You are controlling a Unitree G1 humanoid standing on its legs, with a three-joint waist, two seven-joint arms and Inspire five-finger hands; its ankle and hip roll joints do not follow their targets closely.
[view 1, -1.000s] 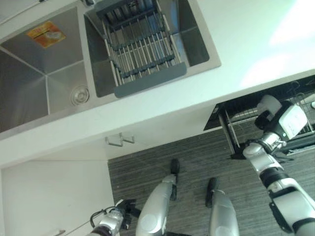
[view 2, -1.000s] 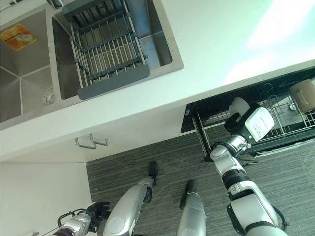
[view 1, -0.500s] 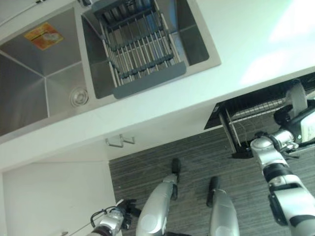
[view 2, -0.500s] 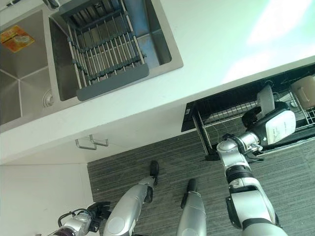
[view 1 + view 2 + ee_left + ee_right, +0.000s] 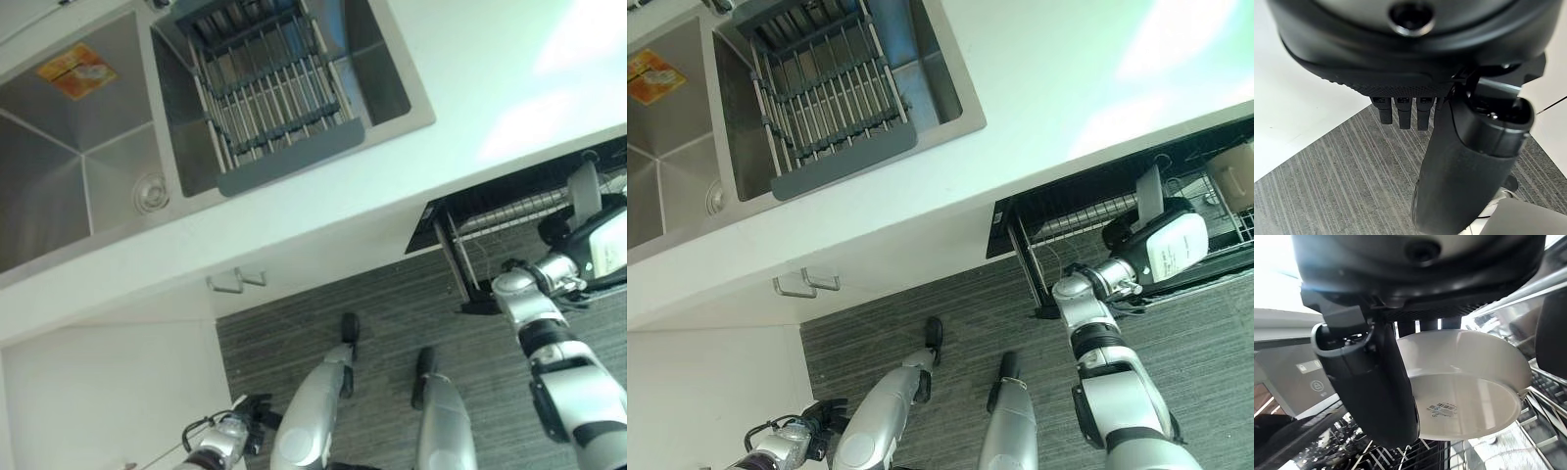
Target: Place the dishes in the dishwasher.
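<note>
Right hand (image 5: 1371,382) — bowl (image 5: 1469,396) — rack (image 5: 1087,217)

The right hand (image 5: 1136,238) reaches forward with thumb clamped, while the left hand (image 5: 240,416) hangs low with fingers straight.

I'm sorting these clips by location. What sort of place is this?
Most likely a home kitchen. A white counter holds a steel double sink with a drying rack across one basin, and below it a dishwasher rack is pulled out, where the right hand holds a white bowl.

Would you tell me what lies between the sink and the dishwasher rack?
A bare stretch of white countertop separates the sink from the dishwasher rack, as the right eye view shows.
</note>
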